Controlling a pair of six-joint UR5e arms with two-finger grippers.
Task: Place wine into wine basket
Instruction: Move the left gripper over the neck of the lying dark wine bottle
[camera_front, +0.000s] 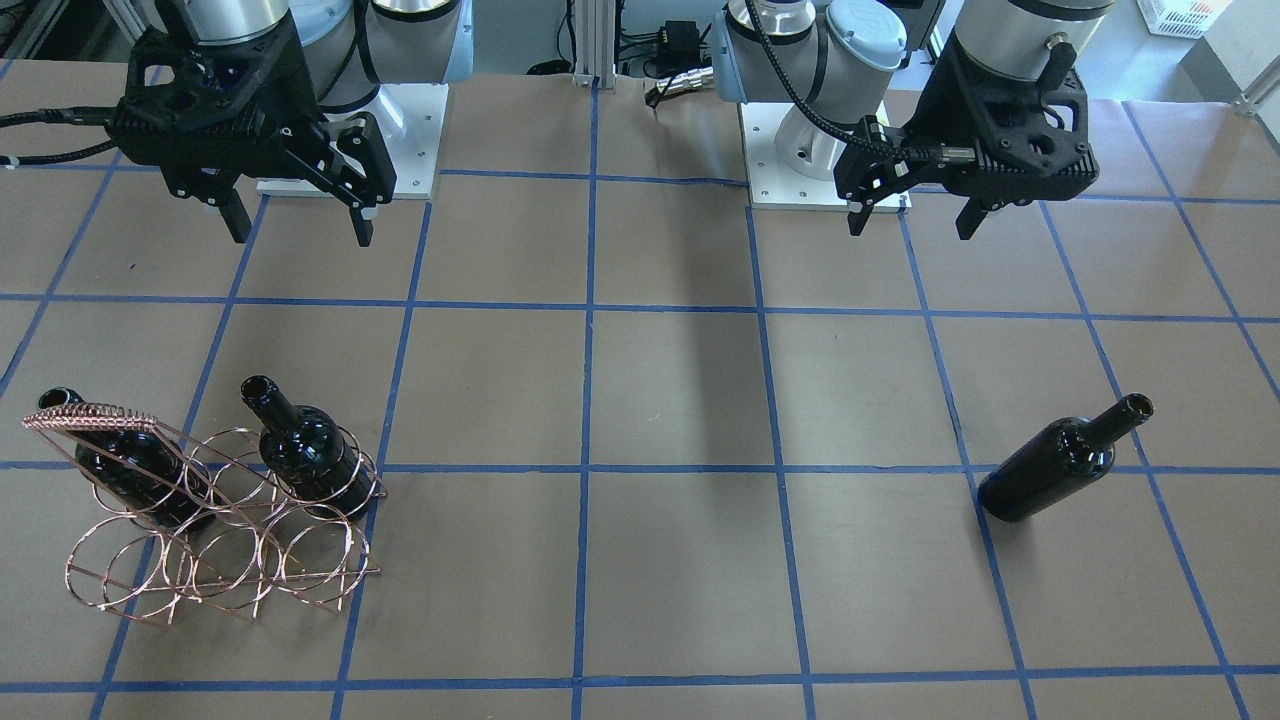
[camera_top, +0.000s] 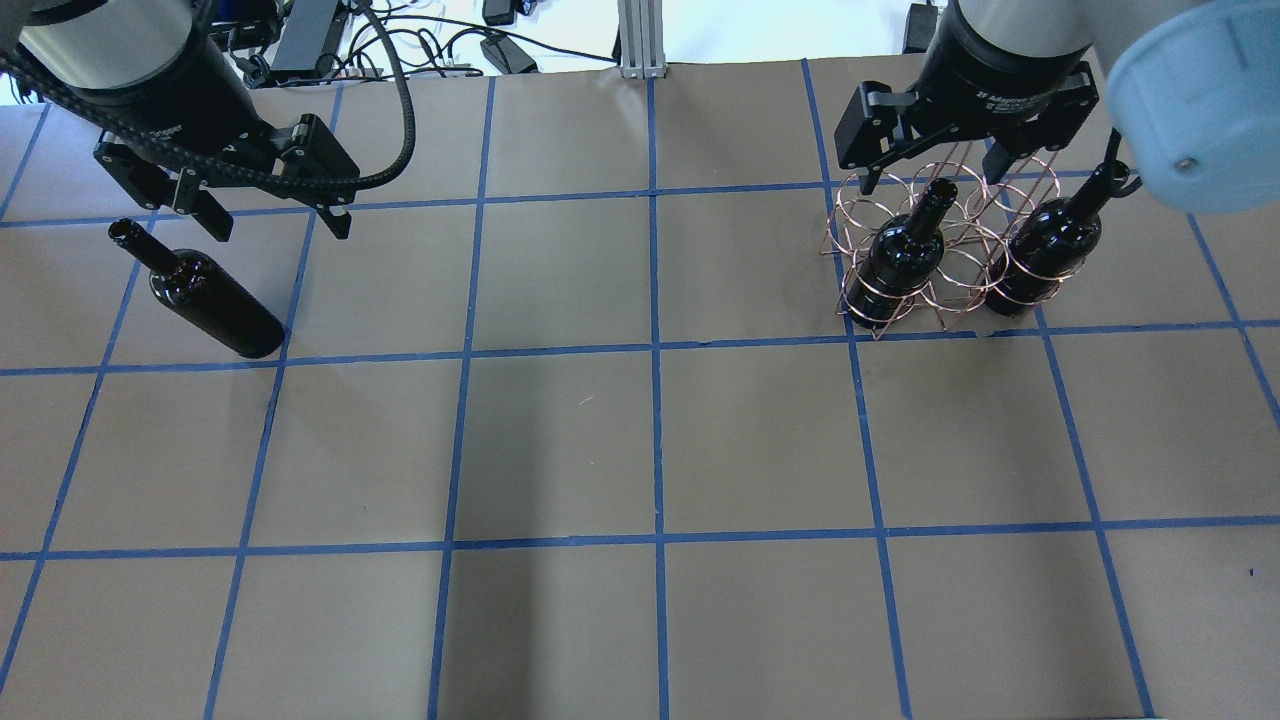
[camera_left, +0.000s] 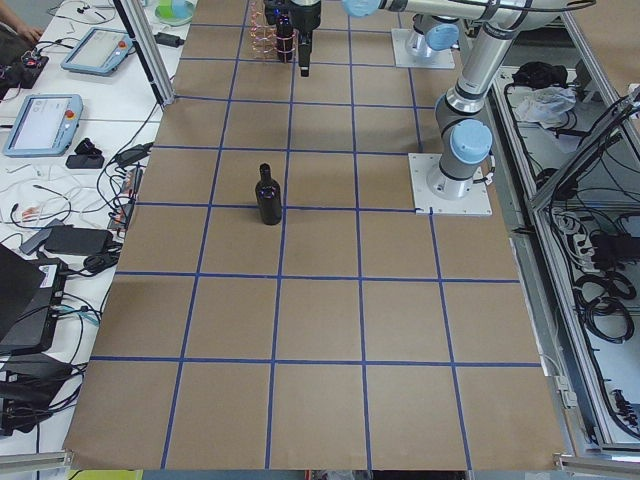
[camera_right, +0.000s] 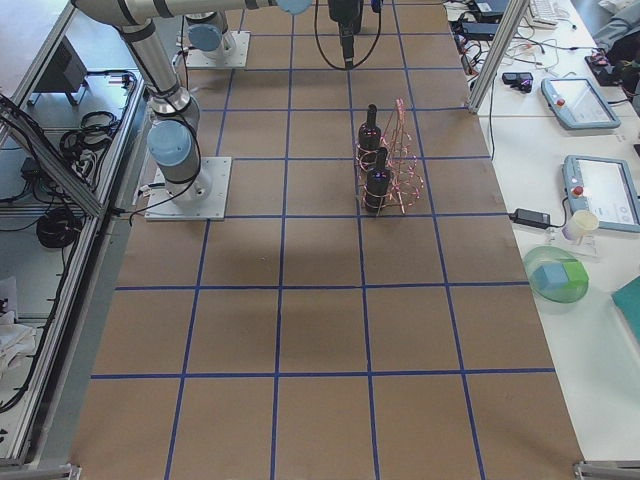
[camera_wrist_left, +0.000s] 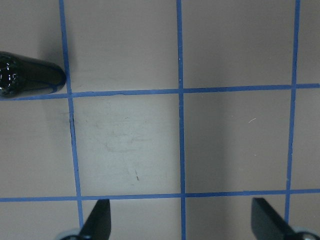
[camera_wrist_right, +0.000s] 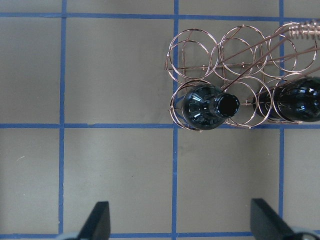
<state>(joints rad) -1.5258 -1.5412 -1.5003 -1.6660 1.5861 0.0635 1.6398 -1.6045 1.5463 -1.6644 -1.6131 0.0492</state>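
One wine bottle (camera_top: 205, 295) stands upright on the table's left side, apart from the basket; it also shows in the front view (camera_front: 1060, 460) and at the left wrist view's upper-left edge (camera_wrist_left: 27, 75). My left gripper (camera_top: 280, 228) (camera_front: 912, 225) hangs open and empty above and beside it. The copper wire basket (camera_top: 960, 235) (camera_front: 215, 560) (camera_wrist_right: 240, 47) stands on the right side and holds two other bottles (camera_top: 900, 255) (camera_top: 1050, 245) upright in its loops. My right gripper (camera_front: 302, 235) (camera_top: 935, 170) is open and empty above the basket.
The table is brown paper with a blue tape grid (camera_top: 655, 360). The arm bases (camera_front: 800, 160) stand at the robot's edge. Cables and a metal post (camera_top: 635, 40) lie beyond the far edge. Side benches hold tablets (camera_right: 575, 100) and a bowl (camera_right: 558, 280).
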